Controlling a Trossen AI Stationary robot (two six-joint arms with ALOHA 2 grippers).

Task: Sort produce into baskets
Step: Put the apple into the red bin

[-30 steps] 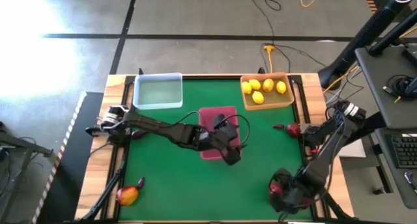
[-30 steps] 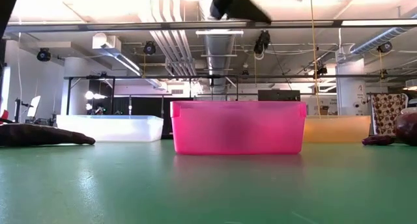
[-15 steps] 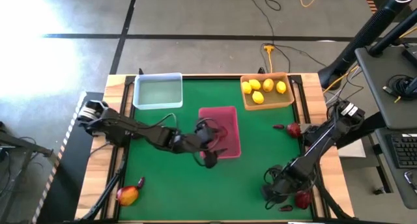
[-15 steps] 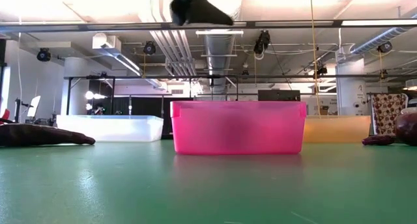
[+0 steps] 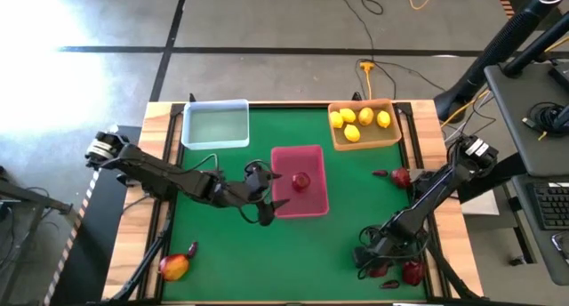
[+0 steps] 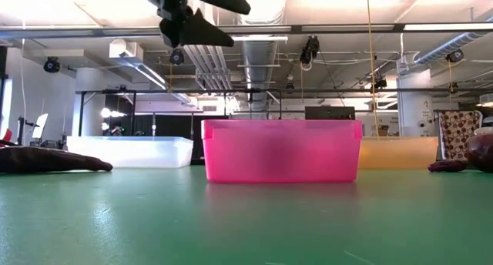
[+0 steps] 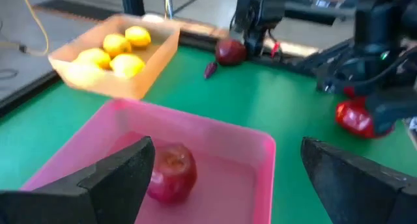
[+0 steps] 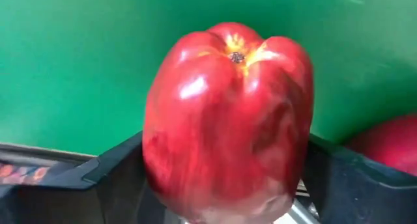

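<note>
Red apple (image 8: 228, 120) sits between my right fingers (image 8: 228, 185) at the near right corner of the green surface (image 5: 356, 199), not clamped yet, so next I squeeze and carry it to the pink tray (image 5: 313, 199), left fingers (image 7: 225, 178) wide open, empty beside it.

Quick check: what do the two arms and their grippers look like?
Both arms are dark, jointed links with a black cable looping alongside. Left gripper and right gripper have two flat, dark, wedge-shaped fingers. Each arm's elbow carries a pale silver-white collar.
</note>
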